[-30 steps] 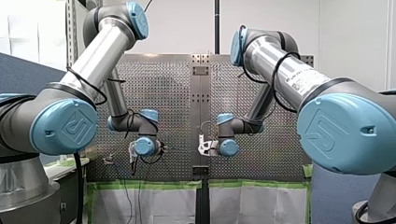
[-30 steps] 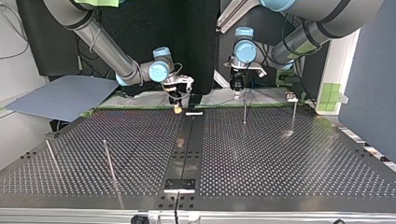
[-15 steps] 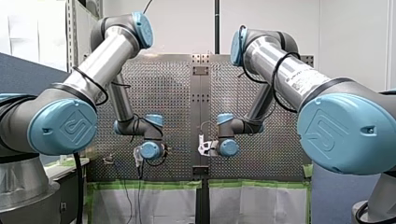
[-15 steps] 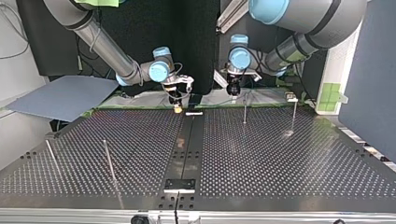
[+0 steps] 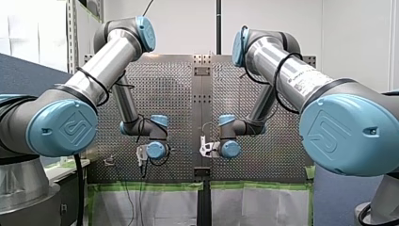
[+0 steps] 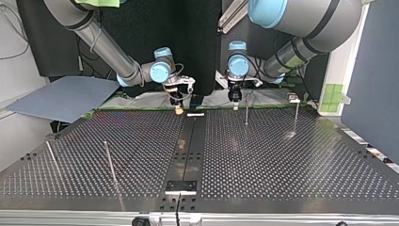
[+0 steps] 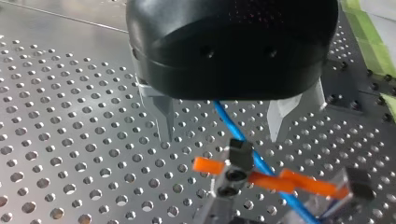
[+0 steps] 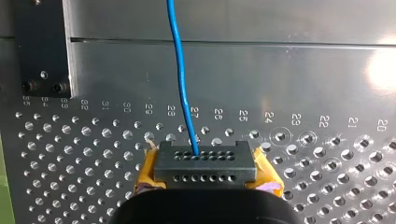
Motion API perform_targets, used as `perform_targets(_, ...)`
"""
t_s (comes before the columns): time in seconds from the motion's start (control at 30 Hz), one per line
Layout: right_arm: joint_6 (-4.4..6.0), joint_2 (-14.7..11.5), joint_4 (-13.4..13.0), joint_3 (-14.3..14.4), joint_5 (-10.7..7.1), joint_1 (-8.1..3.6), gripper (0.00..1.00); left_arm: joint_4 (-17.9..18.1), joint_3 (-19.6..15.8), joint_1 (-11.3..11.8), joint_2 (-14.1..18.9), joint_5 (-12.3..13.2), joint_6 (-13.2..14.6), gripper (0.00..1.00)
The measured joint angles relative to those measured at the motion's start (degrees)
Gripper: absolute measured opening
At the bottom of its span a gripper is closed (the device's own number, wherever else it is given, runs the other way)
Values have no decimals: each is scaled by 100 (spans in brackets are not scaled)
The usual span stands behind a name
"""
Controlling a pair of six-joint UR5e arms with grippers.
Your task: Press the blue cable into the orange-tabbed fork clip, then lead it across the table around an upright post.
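My left arm has swung inward over the last second. In the top view my left hand (image 6: 234, 100) has slid toward the view's left, along the far edge of the counter (image 6: 282, 160), and now hangs just left of an upright post (image 6: 246, 113). In the front view its wrist has drawn nearer the counter's middle seam. That arm's elbow is raised high, the forearm drops steeply to the wrist, and the hand points straight down at the perforated plate. My right arm has not shifted; its wrist is bent low near the seam, with my right hand (image 6: 178, 107) aimed down at the counter's far edge.

In the left wrist view the left hand's two metal fingers (image 7: 163, 114) stand wide apart and hold nothing. The blue cable (image 7: 231, 128) runs between them, clear of both. Just ahead of the fingers the cable passes the fork clip (image 7: 239, 156), lying close against its black prong and running on past the orange tabs (image 7: 208, 165); I cannot tell whether it is seated in the fork.

In the right wrist view the yellow pads (image 8: 147, 175) of my right hand are closed on a black connector block (image 8: 205, 163). The cable leaves the block's face and runs straight ahead across the plate.
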Motion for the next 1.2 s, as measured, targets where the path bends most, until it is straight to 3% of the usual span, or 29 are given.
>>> perform_targets(0.27,0,0,-14,0,-3,-19,0,-103,3,-3,0,-117,393,100)
perform_targets(0.43,0,0,-15,0,-7,-24,0,-95,4,-3,3,-135,499,100)
perform_targets(0.5,0,0,-14,0,-7,-24,0,-97,7,-3,3,-159,515,84)
perform_targets(0.53,0,-1,-14,-1,-7,-25,0,-101,9,-3,4,-179,518,84)
perform_targets(0.6,0,-1,-13,-1,-7,-25,0,-113,20,-3,4,-243,518,65)
perform_targets(0.63,0,0,-11,0,-7,-27,0,-122,25,-3,4,-265,520,65)
perform_targets(0.67,0,-1,-10,0,-7,-30,0,-134,30,-4,4,-285,522,46)
perform_targets(0.7,0,-1,-8,0,-7,-31,0,-142,33,-7,5,-295,524,35)
perform_targets(0.73,0,-1,-7,-1,-7,-30,0,-148,35,-11,5,-304,526,35)
perform_targets(0.8,0,-1,-6,0,-7,-32,0,-164,37,-16,5,-325,530,4)
perform_targets(1.2,0,0,-1,0,-7,-36,0,-230,39,-20,4,-466,534,0)
